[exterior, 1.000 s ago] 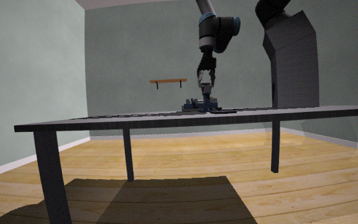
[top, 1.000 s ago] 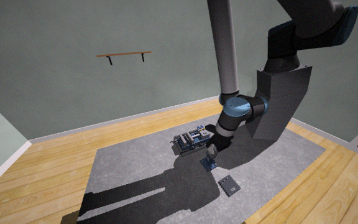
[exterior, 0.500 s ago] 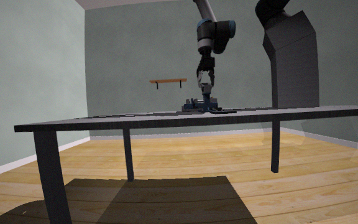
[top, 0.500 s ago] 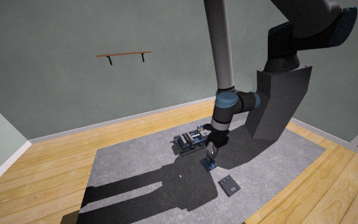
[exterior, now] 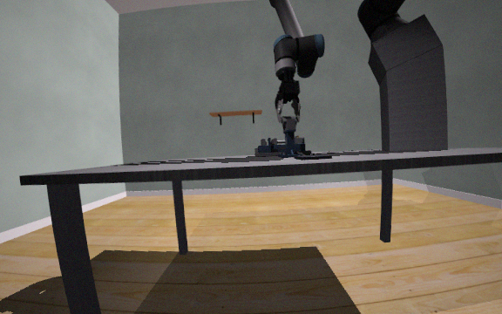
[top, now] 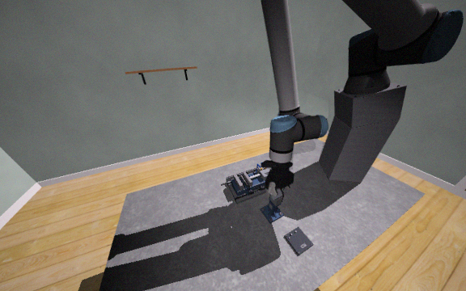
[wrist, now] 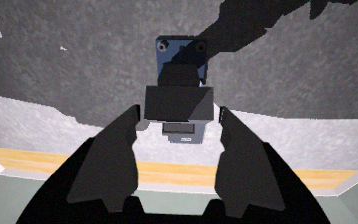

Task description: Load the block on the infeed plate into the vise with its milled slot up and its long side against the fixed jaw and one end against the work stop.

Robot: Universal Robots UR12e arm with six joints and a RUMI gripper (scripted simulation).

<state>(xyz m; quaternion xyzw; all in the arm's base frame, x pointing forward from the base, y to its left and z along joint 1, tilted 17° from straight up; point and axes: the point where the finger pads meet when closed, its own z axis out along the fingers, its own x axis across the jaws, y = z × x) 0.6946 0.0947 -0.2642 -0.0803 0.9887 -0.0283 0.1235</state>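
Observation:
The part (top: 275, 197) (exterior: 289, 126) (wrist: 179, 102) is a dark grey block resting at the top of the blue V-block (top: 271, 214) (exterior: 289, 141) (wrist: 181, 58). I cannot make out its milled slot. My gripper (top: 277, 193) (exterior: 288, 119) (wrist: 179, 106) is partly open just above the part. In the wrist view the fingertips stand on either side of it, with a small gap at each side. The vise (top: 246, 185) (exterior: 269, 148) stands open behind the V-block, without a block visible between its jaws; it is outside the wrist view. The infeed plate (top: 298, 241) carries no part.
The vise stands close to the V-block, to its back left in the top view. The infeed plate lies in front of the V-block there and shows partly behind the part in the wrist view. The arm's pedestal (top: 362, 141) (exterior: 414, 100) rises at the right. A wall shelf (top: 160, 70) hangs far behind.

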